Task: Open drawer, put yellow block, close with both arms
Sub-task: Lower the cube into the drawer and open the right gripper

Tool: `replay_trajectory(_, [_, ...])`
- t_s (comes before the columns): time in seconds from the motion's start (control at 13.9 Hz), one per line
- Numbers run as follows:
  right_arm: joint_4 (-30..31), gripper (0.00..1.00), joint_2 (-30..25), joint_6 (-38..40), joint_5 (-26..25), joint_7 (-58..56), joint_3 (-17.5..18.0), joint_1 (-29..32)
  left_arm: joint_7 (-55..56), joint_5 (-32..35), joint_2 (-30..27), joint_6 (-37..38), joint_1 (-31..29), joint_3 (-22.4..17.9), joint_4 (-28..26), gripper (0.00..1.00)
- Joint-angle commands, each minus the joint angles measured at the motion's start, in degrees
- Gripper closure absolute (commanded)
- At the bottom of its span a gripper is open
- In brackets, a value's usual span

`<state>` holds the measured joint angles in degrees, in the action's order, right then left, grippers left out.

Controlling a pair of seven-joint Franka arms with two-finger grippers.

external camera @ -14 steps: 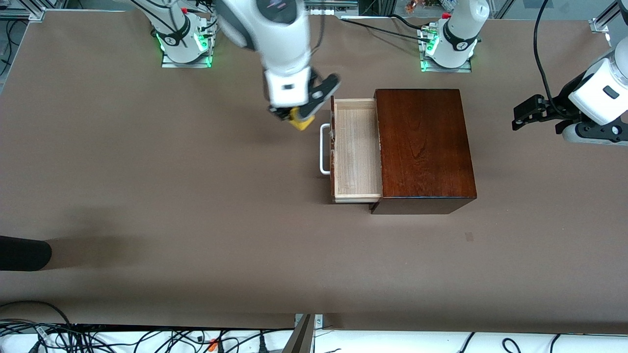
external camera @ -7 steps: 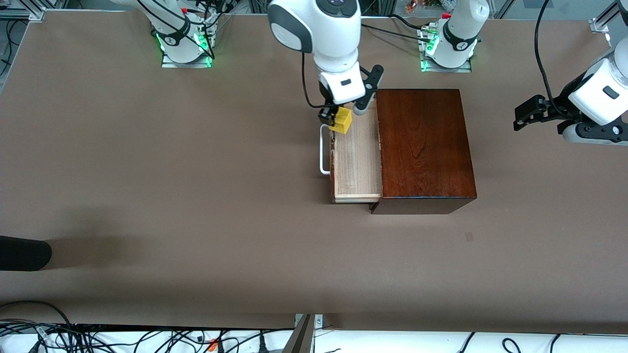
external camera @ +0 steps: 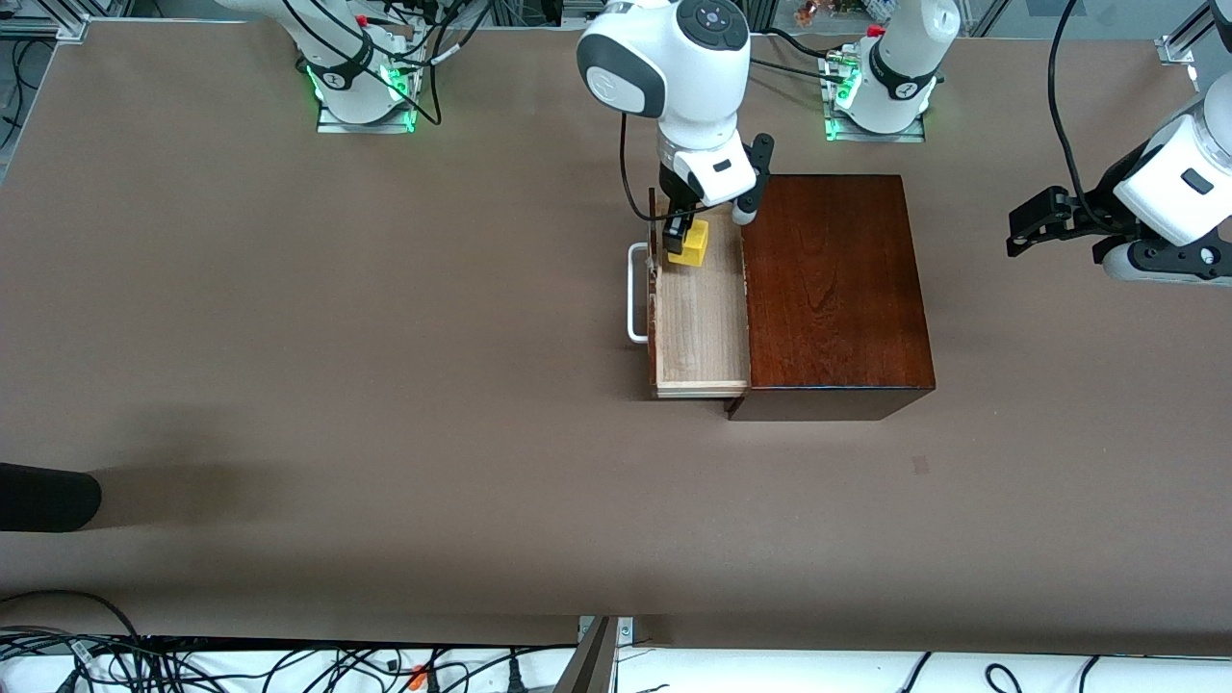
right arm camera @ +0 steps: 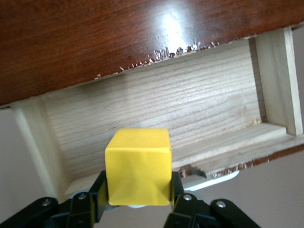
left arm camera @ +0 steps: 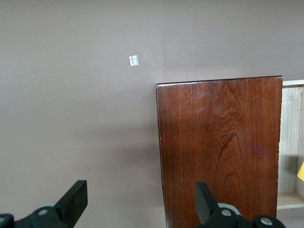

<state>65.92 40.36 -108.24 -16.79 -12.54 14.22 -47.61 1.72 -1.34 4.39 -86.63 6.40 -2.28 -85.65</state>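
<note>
The drawer [external camera: 701,327] stands pulled out of the dark wooden box [external camera: 833,289], its white handle [external camera: 635,294] toward the right arm's end. My right gripper [external camera: 685,241] is shut on the yellow block [external camera: 690,243] and holds it over the drawer's end farthest from the front camera. In the right wrist view the yellow block [right arm camera: 137,166] sits between the black fingers [right arm camera: 97,192] above the pale drawer floor [right arm camera: 161,118]. My left gripper [external camera: 1030,223] is open and empty, waiting in the air toward the left arm's end of the table; its wrist view shows the box top [left arm camera: 218,152].
A dark object [external camera: 43,496] lies at the table's edge at the right arm's end. Cables [external camera: 192,664] run along the front edge. A small pale mark [external camera: 920,465] is on the table nearer the front camera than the box.
My right gripper has carried the yellow block from beside the drawer's handle to over the open drawer and lowered it. The left arm has not moved.
</note>
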Motion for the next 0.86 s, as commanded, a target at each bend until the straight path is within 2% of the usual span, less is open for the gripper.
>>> replay_trajectory(0.0, [-2.6, 0.60, 2.3, -0.7, -1.5, -4.4, -0.4, -0.7, -1.3, 1.4, -0.8, -0.9, -0.3, 0.5, -1.1, 0.00])
replay_trajectory(0.5, [-2.5, 0.60, 5.8, -2.3, -5.4, -12.6, -0.6, -0.7, -1.3, 1.0, -0.6, -0.9, -0.3, 0.5, -1.1, 0.00])
replay_trajectory(0.79, [-2.5, 0.60, 6.7, -4.1, -5.5, -13.8, -0.9, -0.4, -1.3, 0.9, -0.6, -0.9, -0.3, 0.5, -1.1, 0.00])
